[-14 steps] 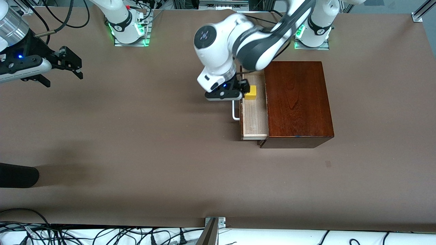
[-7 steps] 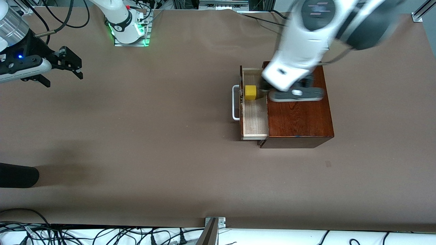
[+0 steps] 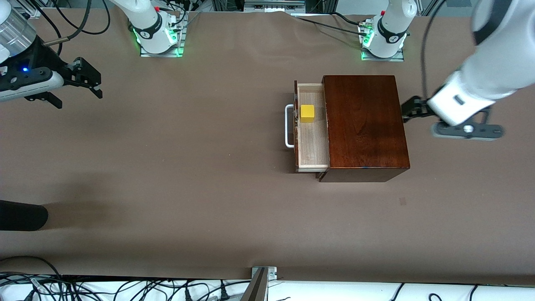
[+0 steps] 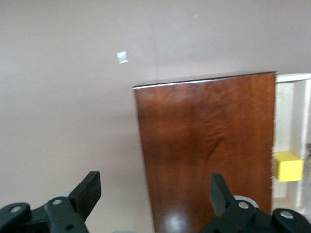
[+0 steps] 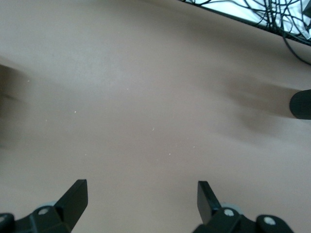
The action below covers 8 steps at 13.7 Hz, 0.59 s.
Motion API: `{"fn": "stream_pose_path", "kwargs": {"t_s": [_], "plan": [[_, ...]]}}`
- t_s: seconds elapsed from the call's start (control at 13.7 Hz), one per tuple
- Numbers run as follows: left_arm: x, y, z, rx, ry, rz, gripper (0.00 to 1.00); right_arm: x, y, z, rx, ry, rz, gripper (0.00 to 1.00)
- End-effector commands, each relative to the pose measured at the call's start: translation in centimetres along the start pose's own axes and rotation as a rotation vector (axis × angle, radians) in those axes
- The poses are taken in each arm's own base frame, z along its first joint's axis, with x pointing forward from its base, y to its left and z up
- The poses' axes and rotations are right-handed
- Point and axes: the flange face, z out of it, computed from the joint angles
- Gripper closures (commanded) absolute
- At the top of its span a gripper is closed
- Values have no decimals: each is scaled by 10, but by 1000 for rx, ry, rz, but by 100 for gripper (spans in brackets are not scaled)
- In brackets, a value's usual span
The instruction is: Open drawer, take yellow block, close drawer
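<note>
The drawer (image 3: 311,138) of the dark reddish-brown wooden box (image 3: 363,125) stands pulled out, its white handle (image 3: 289,126) pointing toward the right arm's end of the table. The yellow block (image 3: 307,113) rests on the pale drawer floor close to the handle. My left gripper (image 3: 411,109) hangs open and empty just off the box's edge toward the left arm's end. In the left wrist view the left gripper (image 4: 154,191) frames the box top (image 4: 209,145), with the yellow block (image 4: 288,166) in the drawer (image 4: 291,111). My right gripper (image 3: 79,98) waits open over bare table; the right wrist view shows this gripper (image 5: 141,196) empty.
A black rounded object (image 3: 21,215) pokes in at the right arm's end of the table, also visible as the black object (image 5: 301,104). Cables (image 3: 125,288) run along the table edge nearest the front camera. The arm bases (image 3: 382,37) stand along the edge farthest from it.
My left gripper has swung from the drawer front, across the box top, to the left arm's end of the box. The yellow block stays in the open drawer. The right arm is unmoved.
</note>
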Motion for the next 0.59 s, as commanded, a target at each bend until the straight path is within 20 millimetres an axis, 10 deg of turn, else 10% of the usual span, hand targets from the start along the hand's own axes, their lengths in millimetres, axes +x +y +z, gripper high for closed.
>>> {"fn": "stream_pose_path", "kwargs": {"t_s": [0.0,0.51], "plan": [[-36,-46,8,-25,81,-5,0,4,-16,6,21,-18,-27,0],[-32,-63,20,-23,94,-32,0,17,-92,29,91,-53,-151,0]]}}
